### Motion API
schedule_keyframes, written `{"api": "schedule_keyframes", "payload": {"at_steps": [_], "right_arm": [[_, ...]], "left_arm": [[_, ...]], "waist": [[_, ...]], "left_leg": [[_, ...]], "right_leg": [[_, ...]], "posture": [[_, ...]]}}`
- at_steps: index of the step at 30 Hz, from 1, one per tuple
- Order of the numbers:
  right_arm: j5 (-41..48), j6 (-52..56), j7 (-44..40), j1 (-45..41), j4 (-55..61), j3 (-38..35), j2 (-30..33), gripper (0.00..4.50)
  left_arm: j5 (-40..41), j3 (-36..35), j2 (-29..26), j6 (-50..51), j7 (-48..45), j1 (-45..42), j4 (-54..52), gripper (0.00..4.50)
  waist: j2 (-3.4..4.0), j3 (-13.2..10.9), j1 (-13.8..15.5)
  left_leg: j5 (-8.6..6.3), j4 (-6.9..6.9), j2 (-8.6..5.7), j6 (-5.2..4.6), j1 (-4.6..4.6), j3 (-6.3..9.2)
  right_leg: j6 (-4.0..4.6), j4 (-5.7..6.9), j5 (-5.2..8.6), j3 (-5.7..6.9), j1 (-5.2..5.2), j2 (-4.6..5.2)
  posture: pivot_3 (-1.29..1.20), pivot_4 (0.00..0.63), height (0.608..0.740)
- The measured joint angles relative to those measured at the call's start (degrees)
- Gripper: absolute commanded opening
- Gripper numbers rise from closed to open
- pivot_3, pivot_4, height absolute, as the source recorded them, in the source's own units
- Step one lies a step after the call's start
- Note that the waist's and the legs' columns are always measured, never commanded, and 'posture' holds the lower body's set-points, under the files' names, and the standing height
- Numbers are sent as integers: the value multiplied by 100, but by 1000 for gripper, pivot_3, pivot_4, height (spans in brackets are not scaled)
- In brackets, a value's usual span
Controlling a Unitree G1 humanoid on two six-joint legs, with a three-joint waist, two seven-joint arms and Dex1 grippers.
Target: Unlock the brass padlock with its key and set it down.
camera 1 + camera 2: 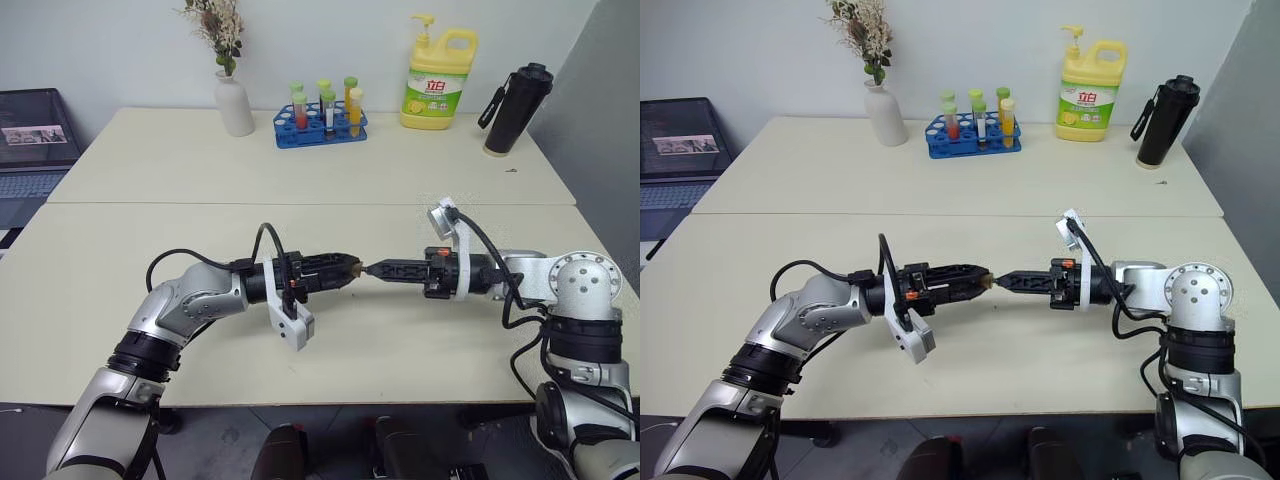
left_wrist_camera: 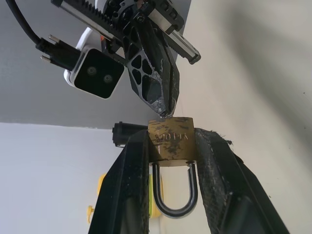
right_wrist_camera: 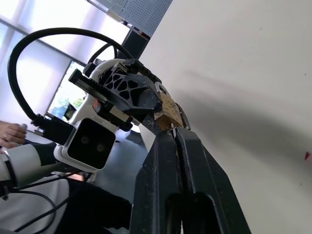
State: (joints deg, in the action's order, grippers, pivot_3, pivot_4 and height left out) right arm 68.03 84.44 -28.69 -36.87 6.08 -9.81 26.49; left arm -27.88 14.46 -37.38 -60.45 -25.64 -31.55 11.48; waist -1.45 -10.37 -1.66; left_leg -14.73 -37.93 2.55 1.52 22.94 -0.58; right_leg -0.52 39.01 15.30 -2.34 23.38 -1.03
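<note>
Above table, mid-air: brass padlock clamped in L gripper, shackle popped open. R gripper closed, tips at lock base; key not discernible. Step: unlocking. Next: set padlock down.

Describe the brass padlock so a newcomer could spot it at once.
Start at the cream table, where two arms meet tip to tip above its near half. Clamped in the left gripper is the brass padlock, facing the right gripper. It is small and yellow, with a silver shackle.

Brass padlock scuffed dull metal, shackle glossy steel; table apparently matt.
</note>
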Motion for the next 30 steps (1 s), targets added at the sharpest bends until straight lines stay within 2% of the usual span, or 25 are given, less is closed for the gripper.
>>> {"api": "schedule_keyframes", "payload": {"at_steps": [2,5,8,10,15,21,30], "right_arm": [[-184,-297,-208,87,237,109,82,634],[-650,-923,-589,289,600,435,358,1667],[-1481,-1906,-1317,659,1017,982,1032,2849],[-1770,-2333,-1579,769,1080,1097,1124,3527],[-1976,-2808,-1706,1056,1291,1143,943,3534],[-2078,-2915,-1467,1059,1332,1283,429,3534],[-2239,-3003,-1370,1031,1119,1339,124,3534]], "left_arm": [[-20,20,-12,4,-13,2,3,961],[-44,121,-23,8,-26,16,6,961],[-44,123,-77,25,-26,31,6,961],[-43,123,-117,43,-25,48,6,961],[-42,124,-109,131,-13,48,5,961],[-42,128,-52,147,-1,47,4,961],[-42,130,-51,154,2,47,4,961]], "waist": [[0,0,0],[0,0,0],[0,0,4],[0,0,2],[0,0,-7],[0,0,0],[0,0,1]], "left_leg": [[0,0,0,0,0,0],[0,0,-1,0,1,0],[0,0,-2,0,2,1],[0,0,-1,0,1,0],[0,0,3,0,-2,-2],[0,-1,1,0,-1,-2],[0,-1,1,0,-1,-1]], "right_leg": [[0,0,0,0,0,0],[-1,-1,1,0,1,0],[-2,-3,1,1,2,1],[-2,-2,1,0,2,0],[-2,1,1,1,2,-2],[-1,1,0,0,2,-1],[0,1,-1,0,2,0]], "posture": [[0,150,740],[0,150,740],[0,150,740],[0,150,740],[0,150,740],[0,150,740],[0,150,740]]}}
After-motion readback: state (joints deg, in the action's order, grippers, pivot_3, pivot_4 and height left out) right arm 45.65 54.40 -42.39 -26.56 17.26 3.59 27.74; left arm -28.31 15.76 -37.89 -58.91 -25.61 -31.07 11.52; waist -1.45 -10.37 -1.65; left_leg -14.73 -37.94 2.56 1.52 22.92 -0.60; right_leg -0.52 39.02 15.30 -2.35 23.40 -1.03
